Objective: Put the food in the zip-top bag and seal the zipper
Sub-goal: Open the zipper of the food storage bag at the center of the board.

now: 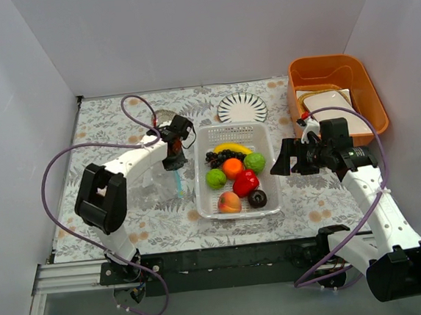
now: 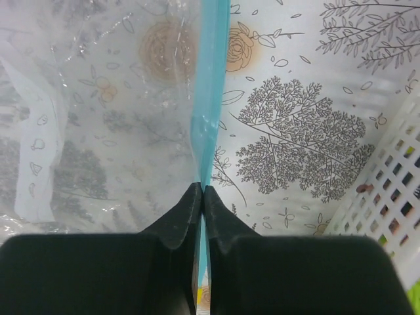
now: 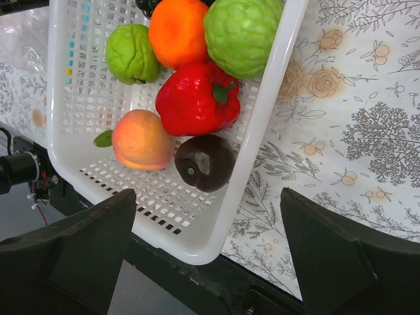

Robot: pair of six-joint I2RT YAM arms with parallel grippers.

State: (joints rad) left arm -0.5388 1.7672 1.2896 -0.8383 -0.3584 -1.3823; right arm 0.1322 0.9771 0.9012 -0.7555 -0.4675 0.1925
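The clear zip-top bag [image 1: 161, 182] lies left of the white basket [image 1: 206, 195]. My left gripper [image 1: 175, 163] is shut on its blue-green zipper [image 2: 210, 98], which runs straight up from the fingertips in the left wrist view. The food sits in the basket: banana [image 1: 232, 148], grapes [image 1: 217, 157], two green balls [image 1: 215, 178], orange [image 1: 232, 168], red pepper [image 1: 246, 183], peach [image 1: 229, 201], dark brown ball [image 1: 257, 198]. My right gripper [image 1: 280, 160] is open and empty, just right of the basket; in its wrist view the pepper [image 3: 197, 98] and brown ball [image 3: 205, 163] show.
An orange bin [image 1: 338, 95] with white dishes stands at the back right. A striped plate [image 1: 241, 108] lies behind the basket. White walls close in the table on three sides. The near table edge [image 3: 197, 275] shows at the bottom of the right wrist view.
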